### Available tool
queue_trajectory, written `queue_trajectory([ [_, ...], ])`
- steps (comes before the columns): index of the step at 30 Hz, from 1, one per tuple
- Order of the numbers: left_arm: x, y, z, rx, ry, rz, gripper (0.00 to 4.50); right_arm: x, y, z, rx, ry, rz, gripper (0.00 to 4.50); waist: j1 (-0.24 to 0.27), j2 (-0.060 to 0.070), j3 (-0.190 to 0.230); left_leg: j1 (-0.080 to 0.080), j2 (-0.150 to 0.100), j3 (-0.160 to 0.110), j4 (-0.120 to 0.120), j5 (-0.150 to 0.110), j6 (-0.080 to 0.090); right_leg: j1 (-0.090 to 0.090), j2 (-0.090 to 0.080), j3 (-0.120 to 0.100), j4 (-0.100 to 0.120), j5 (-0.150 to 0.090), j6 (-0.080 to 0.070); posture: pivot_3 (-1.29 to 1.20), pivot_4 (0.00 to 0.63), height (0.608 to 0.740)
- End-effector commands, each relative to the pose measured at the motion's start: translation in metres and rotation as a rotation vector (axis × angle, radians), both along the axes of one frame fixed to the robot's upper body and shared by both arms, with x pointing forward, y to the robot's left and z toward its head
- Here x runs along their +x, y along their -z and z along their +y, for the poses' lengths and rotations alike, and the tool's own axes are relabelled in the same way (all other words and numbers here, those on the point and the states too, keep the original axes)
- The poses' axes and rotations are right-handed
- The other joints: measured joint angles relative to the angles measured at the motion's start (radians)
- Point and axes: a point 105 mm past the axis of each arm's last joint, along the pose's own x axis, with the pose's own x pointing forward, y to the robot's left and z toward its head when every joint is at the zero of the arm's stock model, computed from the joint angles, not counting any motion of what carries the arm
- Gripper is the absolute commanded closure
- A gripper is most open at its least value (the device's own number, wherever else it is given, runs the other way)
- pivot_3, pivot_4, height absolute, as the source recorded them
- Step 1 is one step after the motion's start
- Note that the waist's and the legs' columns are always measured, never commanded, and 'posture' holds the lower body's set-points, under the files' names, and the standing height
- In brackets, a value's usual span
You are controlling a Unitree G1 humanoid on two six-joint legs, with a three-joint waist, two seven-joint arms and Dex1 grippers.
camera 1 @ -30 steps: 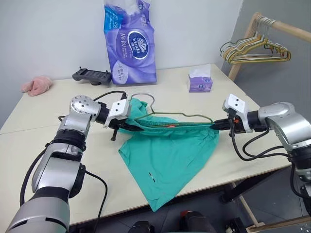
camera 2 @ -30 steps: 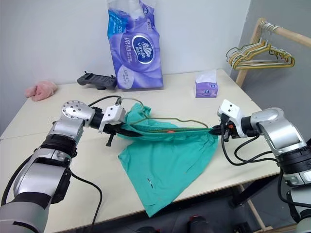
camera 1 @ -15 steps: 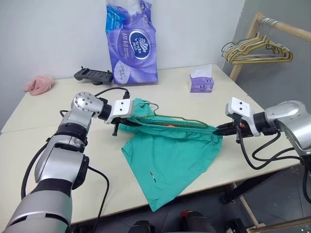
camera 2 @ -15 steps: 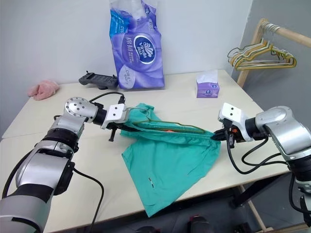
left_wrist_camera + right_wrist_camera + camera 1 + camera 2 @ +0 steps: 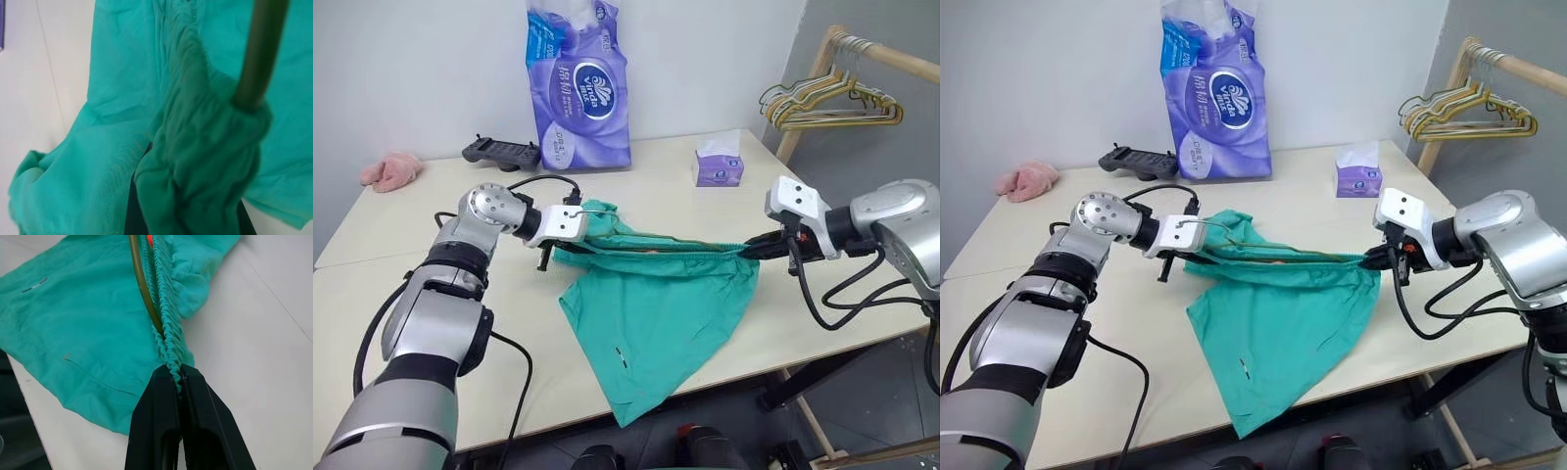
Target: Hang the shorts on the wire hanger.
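Right wrist view: the right gripper [image 5: 179,377] is clamped on the gathered waistband of the shorts [image 5: 88,328], the wire hanger [image 5: 143,289] lying alongside. At the opposite end, the left gripper [image 5: 576,233] is closed on the waistband; fabric is stretched between both jaws, above the table [image 5: 401,284].

Soft, even daylight fell on the table [image 5: 724,211]; shadows were faint (the left wrist view was blurred close up).

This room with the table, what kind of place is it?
Probably a laundry-practice corner indoors: a plain table, a wooden rack holding spare hangers, and a big tissue pack against a bare wall.
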Motion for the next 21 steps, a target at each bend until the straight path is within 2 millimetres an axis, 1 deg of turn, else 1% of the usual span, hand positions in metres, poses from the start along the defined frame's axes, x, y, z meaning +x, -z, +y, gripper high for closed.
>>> queue_trajectory([
  [1,0.003,-0.002,0.024,0.104,-0.067,-0.019,4.50,-0.001,-0.025,0.003,-0.006,-0.009,-0.053,4.46,-0.001,0.000,0.000,0.000,0.000,0.000,0.000,0.000,0.000,0.000,0.000,0.000,0.000,0.000,0.000,-0.11,0.000,0.740],
  [6,0.010,-0.005,0.015,0.083,-0.079,-0.045,4.50,-0.008,-0.035,0.025,0.007,-0.079,-0.046,4.46,-0.002,0.000,0.000,-0.001,0.000,0.000,0.000,0.000,0.000,-0.001,0.000,0.000,0.000,0.000,0.000,-0.12,0.000,0.740],
  [10,0.011,-0.007,0.011,0.061,-0.079,-0.053,4.50,-0.008,-0.037,0.034,0.016,-0.098,-0.050,4.46,-0.002,0.000,0.000,-0.001,0.000,0.000,0.000,0.000,0.000,-0.001,0.000,0.000,0.000,0.000,0.000,-0.12,0.000,0.740],
  [16,0.015,-0.012,-0.007,-0.022,-0.063,-0.065,4.50,0.010,-0.039,0.059,0.062,-0.100,-0.094,4.46,-0.008,0.000,0.000,-0.002,0.000,0.000,0.000,0.000,0.000,-0.002,0.000,0.000,0.001,0.000,0.000,-0.12,0.002,0.740],
  [19,0.016,-0.018,-0.015,-0.062,-0.055,-0.065,4.50,0.018,-0.036,0.069,0.076,-0.100,-0.108,4.46,-0.013,0.000,0.000,-0.006,0.000,0.000,0.001,0.000,0.000,-0.006,-0.001,0.000,0.002,0.000,0.000,-0.12,0.003,0.740],
  [21,0.018,-0.024,-0.020,-0.094,-0.051,-0.070,4.50,0.027,-0.031,0.074,0.084,-0.083,-0.120,4.46,-0.015,0.000,0.000,-0.007,0.000,-0.001,0.002,0.000,0.000,-0.008,-0.001,-0.001,0.003,0.000,0.000,-0.12,0.002,0.740],
])
